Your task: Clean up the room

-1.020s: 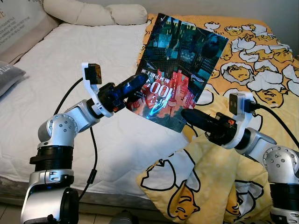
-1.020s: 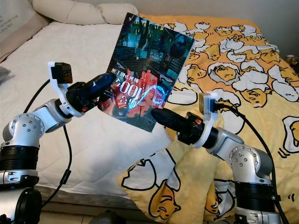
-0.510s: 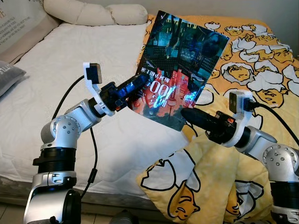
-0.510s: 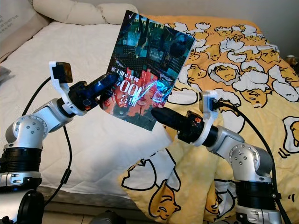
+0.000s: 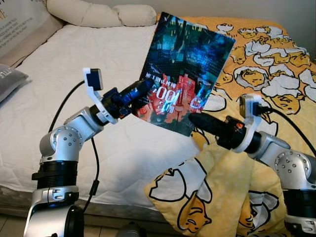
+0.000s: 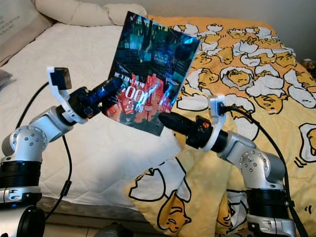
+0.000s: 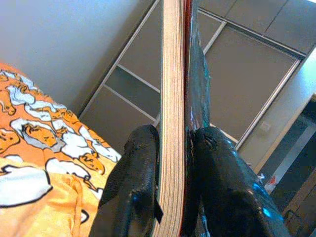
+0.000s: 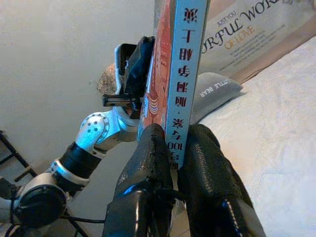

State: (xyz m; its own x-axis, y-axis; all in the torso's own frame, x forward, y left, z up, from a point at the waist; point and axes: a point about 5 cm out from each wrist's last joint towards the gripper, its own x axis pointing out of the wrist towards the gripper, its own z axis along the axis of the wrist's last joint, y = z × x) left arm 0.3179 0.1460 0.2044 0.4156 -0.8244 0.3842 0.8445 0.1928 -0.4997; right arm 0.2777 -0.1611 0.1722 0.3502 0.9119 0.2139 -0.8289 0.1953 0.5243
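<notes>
Book: a glossy dark paperback book (image 5: 185,74) with a neon city cover of red and blue, held up in the air above the bed, tilted, its top leaning away from the robot.
Left tool: the left tool (image 5: 140,90) is clamped on the book's left edge (the wrist view shows both black fingers (image 7: 136,187) pressed against the page block and cover).
Right tool: the right tool (image 5: 197,121) is clamped on the book's lower right corner, by its pale blue spine.
Bed: white quilted mattress (image 5: 74,64) on the left, with long cream pillows (image 5: 98,14) at its head.
Blanket: a yellow blanket with a cartoon egg print (image 5: 266,64) covers the right side and hangs over the near edge.
</notes>
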